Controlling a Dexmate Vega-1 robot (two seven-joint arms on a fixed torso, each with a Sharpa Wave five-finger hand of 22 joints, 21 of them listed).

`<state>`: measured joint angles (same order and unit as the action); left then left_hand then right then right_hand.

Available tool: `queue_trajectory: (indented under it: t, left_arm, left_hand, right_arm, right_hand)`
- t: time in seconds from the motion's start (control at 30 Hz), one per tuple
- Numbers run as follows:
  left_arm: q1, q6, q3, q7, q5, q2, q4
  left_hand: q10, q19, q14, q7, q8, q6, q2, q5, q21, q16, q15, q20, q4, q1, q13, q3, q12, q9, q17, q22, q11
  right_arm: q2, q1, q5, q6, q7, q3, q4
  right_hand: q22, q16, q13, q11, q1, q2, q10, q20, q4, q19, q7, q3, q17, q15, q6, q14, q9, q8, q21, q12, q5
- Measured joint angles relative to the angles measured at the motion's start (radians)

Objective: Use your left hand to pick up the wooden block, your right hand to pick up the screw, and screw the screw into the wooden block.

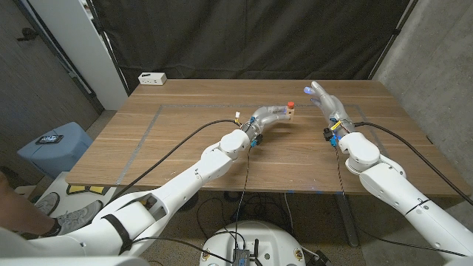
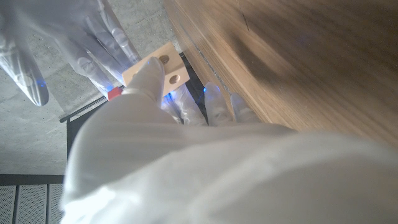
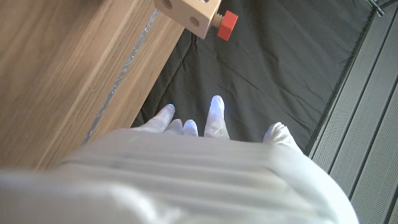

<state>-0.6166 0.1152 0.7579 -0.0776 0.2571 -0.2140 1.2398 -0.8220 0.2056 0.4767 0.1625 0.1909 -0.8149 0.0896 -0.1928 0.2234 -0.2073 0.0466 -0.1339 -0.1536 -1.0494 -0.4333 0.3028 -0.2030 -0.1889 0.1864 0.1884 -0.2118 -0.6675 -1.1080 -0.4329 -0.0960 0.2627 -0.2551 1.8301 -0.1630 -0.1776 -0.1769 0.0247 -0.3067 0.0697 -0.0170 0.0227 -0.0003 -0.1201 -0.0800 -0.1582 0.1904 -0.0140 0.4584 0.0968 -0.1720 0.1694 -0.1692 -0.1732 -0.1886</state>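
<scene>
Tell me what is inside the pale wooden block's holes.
A red-headed screw sits in one side of the pale wooden block; its shank is partly hidden. Two holes facing the left wrist view look empty.

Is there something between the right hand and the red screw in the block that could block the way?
Nothing visible does. The right hand is open beside the red screw, which already sits in the wooden block that the left hand holds.

You've got the pale wooden block up off the table, a little toward one o'clock from the table's middle, with round holes showing in its faces. The red-headed screw sits in one face, its head sticking out proud of the wood.
</scene>
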Motion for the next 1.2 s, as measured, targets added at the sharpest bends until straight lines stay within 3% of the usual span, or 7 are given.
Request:
queue_trajectory:
  t: [0.17,0.27,0.57,1.2]
  left_arm:
    - [0.000,-0.003,0.002,0.000,-0.001,-0.001,0.002]
    - [0.000,-0.005,0.002,0.000,-0.001,-0.002,0.004]
    - [0.000,-0.016,0.004,0.001,-0.001,-0.002,0.006]
    - [0.004,-0.021,0.007,0.002,0.001,0.005,-0.002]
  left_hand:
    - [0.000,0.000,0.000,0.000,-0.001,0.000,0.000,0.000,0.000,0.000,0.000,0.000,0.000,0.000,0.000,0.000,0.002,0.000,0.000,0.000,0.000]
    - [0.000,0.000,0.000,0.000,0.002,0.000,0.000,0.000,0.000,0.000,0.000,0.000,0.000,0.000,0.000,0.000,0.003,0.000,0.000,0.000,0.000]
    - [0.001,0.000,0.000,0.000,0.002,0.000,0.000,0.001,0.000,0.000,0.000,0.000,-0.001,0.000,-0.001,0.000,-0.001,0.000,0.000,0.000,0.000]
    - [0.001,0.000,0.000,-0.005,0.001,0.006,0.000,0.001,0.000,0.000,0.000,0.000,-0.002,0.000,-0.001,-0.002,-0.001,0.001,0.000,0.000,0.001]
  right_arm:
    - [0.007,-0.001,-0.025,-0.020,-0.012,-0.006,-0.011]
    - [0.009,-0.001,-0.040,-0.029,-0.021,-0.009,-0.015]
    - [0.012,0.001,-0.073,-0.038,-0.042,-0.025,-0.028]
    - [0.005,-0.006,-0.106,-0.038,-0.050,-0.041,-0.017]
  right_hand:
    - [-0.003,0.000,0.000,-0.012,0.025,0.001,-0.048,0.019,0.010,0.044,-0.009,0.010,0.000,-0.032,-0.044,0.048,0.000,0.000,0.000,0.000,0.000]
    - [-0.003,0.000,0.000,-0.016,0.039,0.002,-0.070,0.019,0.014,0.066,0.003,0.014,0.000,-0.038,-0.066,0.072,0.000,0.000,0.000,0.000,0.000]
    - [-0.003,0.000,0.000,-0.059,0.075,0.004,-0.131,0.037,0.026,0.094,0.009,0.026,0.003,-0.057,-0.096,0.075,0.000,0.000,-0.005,0.000,-0.004]
    - [-0.002,0.000,0.000,-0.061,0.100,0.005,-0.153,0.056,0.034,0.135,-0.015,0.035,0.003,-0.088,-0.120,0.075,0.000,0.000,-0.005,0.000,-0.008]
